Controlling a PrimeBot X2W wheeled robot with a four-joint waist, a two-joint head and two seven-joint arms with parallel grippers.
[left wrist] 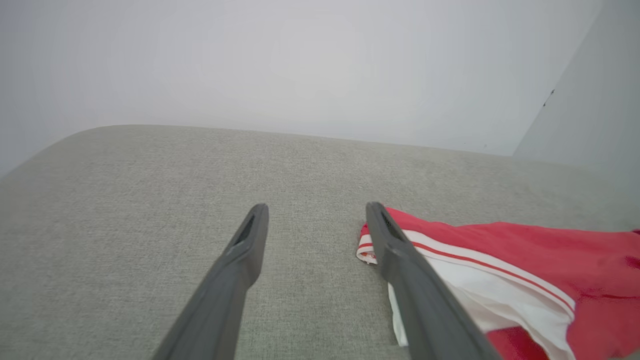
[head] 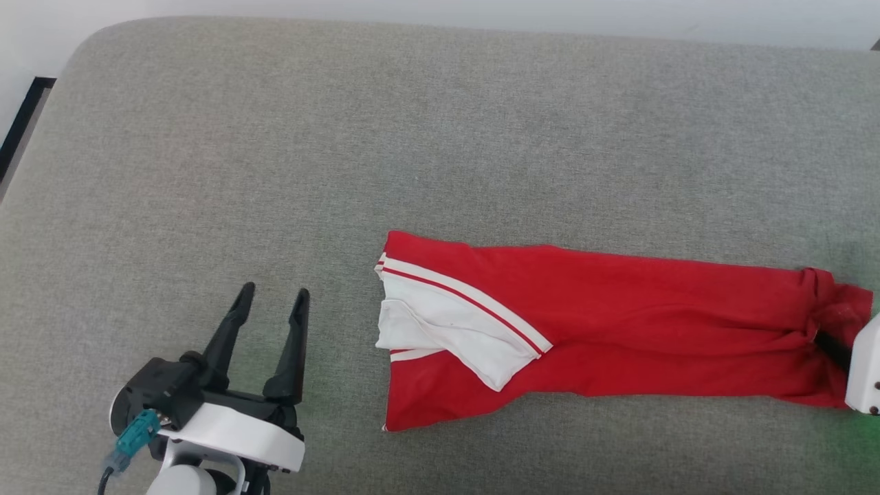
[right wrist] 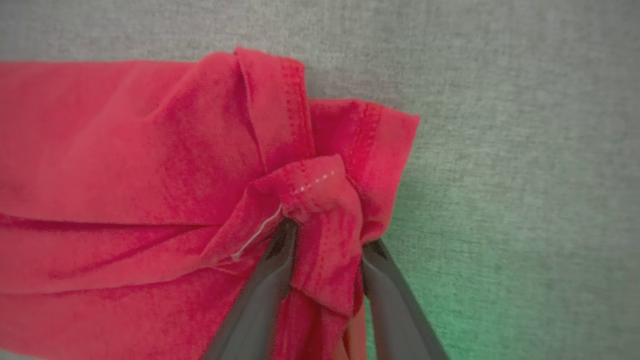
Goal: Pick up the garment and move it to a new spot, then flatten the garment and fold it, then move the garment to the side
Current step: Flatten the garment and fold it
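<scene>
Head view: one garment (head: 619, 323) lies on the table (head: 344, 137), a padded top with a rounded corner covered in coarse grey woven cloth. The garment is a long red band of soft cloth, folded lengthwise, running from the middle to the right edge near the robot. One white sleeve (head: 454, 323) with thin red-and-white stripe trim lies folded over its left end. There are two pincers. The left pincer (head: 275, 290) sits at the near left, apart from the cloth, its two dark tapered fingers spread wide with nothing between them. The right pincer (head: 825, 342) meets the puckered right end of the garment.

Left wrist view: the left pincer (left wrist: 316, 207) stands spread above bare grey weave. The striped end of the garment (left wrist: 575, 260) lies just beside and behind its right finger. A plain pale wall (left wrist: 300, 60) rises beyond the table's far edge.

Right wrist view: the stitched hem is seen close, with one loose white thread. The right pincer (right wrist: 327, 240) pinches a bunched fold of the garment (right wrist: 125, 150) between its two fingers (right wrist: 260, 300). A green tint falls on the table (right wrist: 500, 125) to the right.
</scene>
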